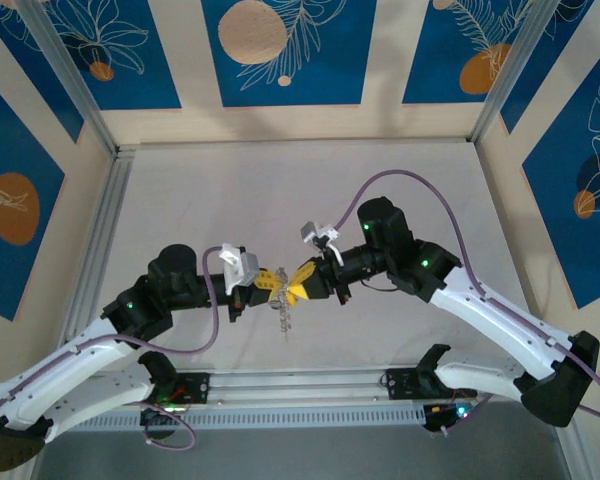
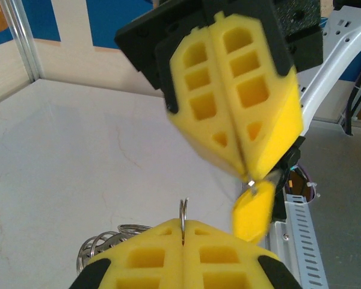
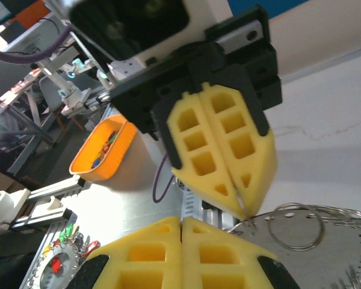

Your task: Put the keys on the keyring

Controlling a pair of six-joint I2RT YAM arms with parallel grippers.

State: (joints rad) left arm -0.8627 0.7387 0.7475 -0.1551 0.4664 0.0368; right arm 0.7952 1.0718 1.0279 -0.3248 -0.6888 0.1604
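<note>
In the top view your left arm reached in from 8 o'clock and its left gripper [image 1: 270, 283] sat just left of the middle of the table [image 1: 180, 190], its fingers clenched. In its own wrist view the two yellow pads [image 2: 138, 259] were pressed flat together at 6 o'clock, and a thin arc of the keyring [image 2: 183, 209] stood upright out of the seam between them, so you had that wire pinched. At 7 o'clock in that view a stack of silvery loops [image 2: 105, 244] showed beside the left pad, too blurred to sort into rings or keys. Moving right, the keys [image 1: 284, 316] hung as a small bunch at 6 o'clock from the spot where the two grippers met, over the table. The right gripper [image 1: 300, 282] came in from 4 o'clock, tip to tip with the left one, and you had its fingers clenched too. From the left wrist it filled 12 to 2 o'clock, with a small glint at its tip and a yellow blur under it; you could not tell what, if anything, it pinched. In the right wrist view, silvery flat keys [image 3: 343, 265] and a round keyring loop lay at 4 o'clock, touching the tip of the left gripper [image 3: 243, 214]. An orange bin [image 3: 102, 147] sat at 9 o'clock, off the table.
</note>
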